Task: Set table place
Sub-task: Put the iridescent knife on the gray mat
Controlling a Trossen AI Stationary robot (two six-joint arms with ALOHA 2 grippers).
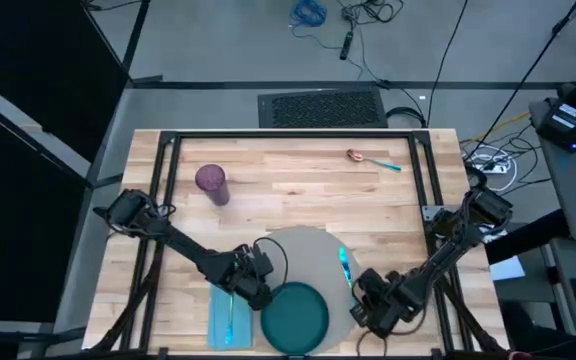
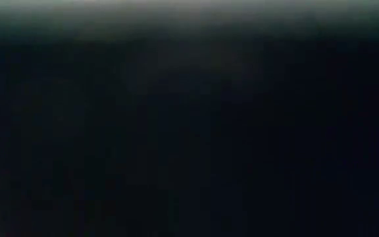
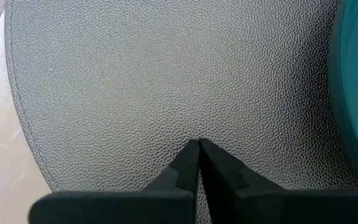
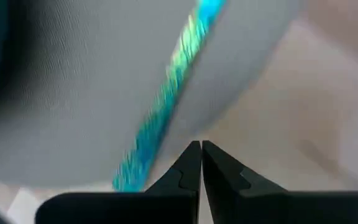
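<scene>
Placemat point(image 1: 303, 250) round, axis perhaps none; left gripper point(image 3: 199, 148) and right gripper point(image 4: 201, 149) fingers together.

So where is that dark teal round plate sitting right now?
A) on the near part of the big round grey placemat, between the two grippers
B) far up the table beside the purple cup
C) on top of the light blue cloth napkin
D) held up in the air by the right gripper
A: in the high view the dark teal round plate lies on the round grey placemat, with the left gripper and right gripper at either side.
</scene>
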